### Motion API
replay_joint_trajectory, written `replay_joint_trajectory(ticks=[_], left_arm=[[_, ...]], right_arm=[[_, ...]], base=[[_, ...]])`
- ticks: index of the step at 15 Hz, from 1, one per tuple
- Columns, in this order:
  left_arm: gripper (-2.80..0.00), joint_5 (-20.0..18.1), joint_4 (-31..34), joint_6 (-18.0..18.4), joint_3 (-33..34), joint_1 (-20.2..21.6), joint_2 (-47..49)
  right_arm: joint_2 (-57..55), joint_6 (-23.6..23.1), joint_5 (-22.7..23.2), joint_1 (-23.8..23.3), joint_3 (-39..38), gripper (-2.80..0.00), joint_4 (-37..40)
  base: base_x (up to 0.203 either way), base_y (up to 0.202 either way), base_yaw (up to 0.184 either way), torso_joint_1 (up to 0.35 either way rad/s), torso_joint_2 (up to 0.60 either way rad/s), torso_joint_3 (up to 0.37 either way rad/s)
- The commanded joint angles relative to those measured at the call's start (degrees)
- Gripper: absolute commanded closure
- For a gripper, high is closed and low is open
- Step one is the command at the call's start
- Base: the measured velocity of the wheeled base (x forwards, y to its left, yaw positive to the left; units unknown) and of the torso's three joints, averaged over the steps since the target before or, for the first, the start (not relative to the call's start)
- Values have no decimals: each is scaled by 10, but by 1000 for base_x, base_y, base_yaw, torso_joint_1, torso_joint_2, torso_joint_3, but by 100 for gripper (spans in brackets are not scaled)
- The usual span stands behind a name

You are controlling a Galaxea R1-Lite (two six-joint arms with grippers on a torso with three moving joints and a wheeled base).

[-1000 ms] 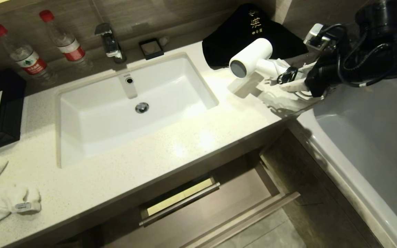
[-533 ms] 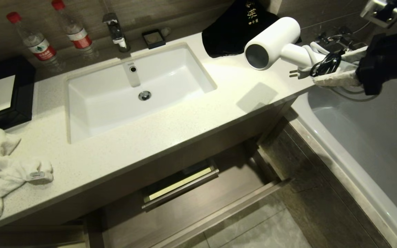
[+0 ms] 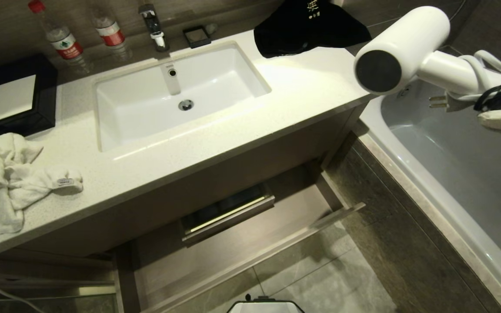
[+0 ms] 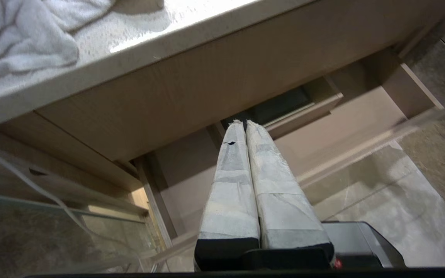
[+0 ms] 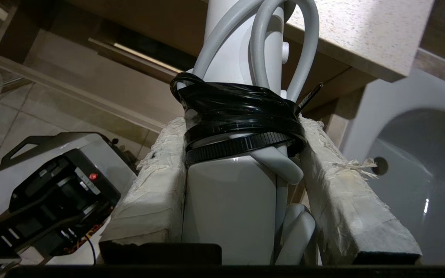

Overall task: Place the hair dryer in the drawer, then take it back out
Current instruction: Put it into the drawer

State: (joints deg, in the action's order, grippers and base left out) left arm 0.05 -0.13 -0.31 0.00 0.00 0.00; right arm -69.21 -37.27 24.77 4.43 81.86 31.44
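Observation:
The white hair dryer (image 3: 400, 43) hangs in the air off the counter's right end, over the bathtub's near corner, with its grey round end facing the camera. My right gripper (image 3: 496, 104) is shut on its white handle (image 5: 226, 200), one padded finger on each side. The gripper (image 5: 238, 127) grips just below the black strap that binds the white cord. The drawer (image 3: 276, 226) stands pulled out below the counter, and nothing shows inside it apart from the boxed cut-out (image 3: 226, 213) at the back. My left gripper (image 4: 244, 122) is shut and empty, low in front of the drawer (image 4: 342, 127).
On the counter (image 3: 242, 143) are a sink (image 3: 176, 91), two water bottles (image 3: 63, 41), a black cloth bag (image 3: 307, 24), a black tray (image 3: 15, 100) and a white towel (image 3: 11, 174). The bathtub (image 3: 459, 165) lies at the right. My base (image 3: 263, 306) shows at the bottom edge.
The head camera has shifted, so the whole scene slid. The right gripper has lifted the hair dryer from over the counter and carried it right and nearer, past the counter's edge.

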Motion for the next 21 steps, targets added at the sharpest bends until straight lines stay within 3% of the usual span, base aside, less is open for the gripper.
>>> replay_joint_trajectory(ticks=[1,6,11,13,17,21], left_arm=[[0,0,0,0,0,0,1],[0,0,0,0,0,0,1],[0,0,0,0,0,0,0],[0,0,0,0,0,0,1],[0,0,0,0,0,0,1],[0,0,0,0,0,0,1]], right_arm=[[31,-1,1,-18,-4,0,1],[59,34,0,-23,-34,0,7],[125,39,4,-20,-125,0,-2],[138,63,4,-19,-131,0,4],[145,66,2,-20,-138,0,5],[143,66,2,-20,-142,0,-1]], base=[[0,0,0,-241,-7,-242],[0,0,0,-206,-52,-267],[0,0,0,-166,-137,-304],[0,0,0,-132,-198,-325],[0,0,0,-89,-228,-319],[0,0,0,-27,-33,-55]])
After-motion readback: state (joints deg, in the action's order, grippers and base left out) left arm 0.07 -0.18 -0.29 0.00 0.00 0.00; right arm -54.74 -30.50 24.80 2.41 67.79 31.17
